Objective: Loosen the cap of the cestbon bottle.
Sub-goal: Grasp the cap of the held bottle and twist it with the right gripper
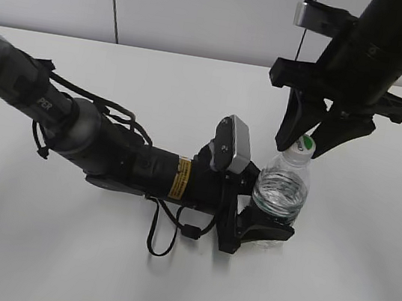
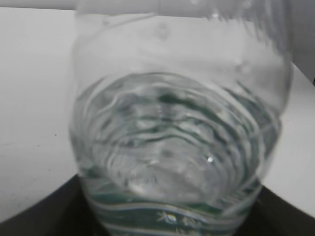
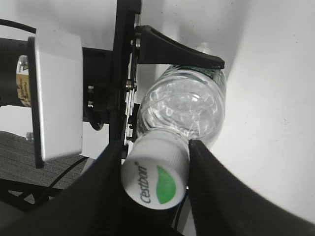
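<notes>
Right tool [image 3: 155, 167] pinches the cap [image 3: 155, 179], lettering legible only here; left tool [image 1: 261, 228] clamps the cestbon bottle [image 1: 281, 189].

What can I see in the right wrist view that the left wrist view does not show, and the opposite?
Only the right wrist view shows the cap with its green mark and lettering, the right gripper closed on both sides of it, and the left gripper holding the bottle low down. Only the left wrist view shows the green label close up, through the ribbed wall. Both show the bottle with water in it and the white table.
</notes>
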